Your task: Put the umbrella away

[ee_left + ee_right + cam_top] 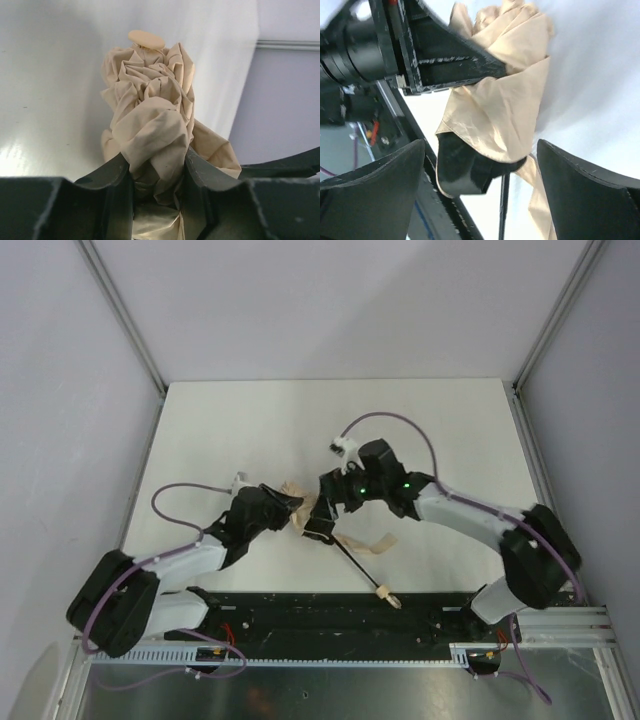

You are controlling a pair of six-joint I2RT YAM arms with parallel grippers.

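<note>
The umbrella (303, 510) lies at mid-table. Its beige fabric is bunched, its thin dark shaft (358, 566) runs toward the near edge, and it ends in a small tan handle (388, 597). My left gripper (290, 512) is shut on the crumpled fabric (150, 110), which bulges out between its fingers (112, 185). My right gripper (323, 524) is open and straddles the canopy's lower hem (495, 115), showing the dark lining and shaft (503, 205). Its fingers (590, 190) stand apart from the cloth. The left gripper (450, 65) shows in the right wrist view.
The white table (250, 430) is walled by grey panels on three sides. A black rail (330, 615) runs along the near edge, and the tip of the umbrella handle reaches over its edge. A beige closure strap (375, 543) trails right of the shaft. Purple cables loop over both arms.
</note>
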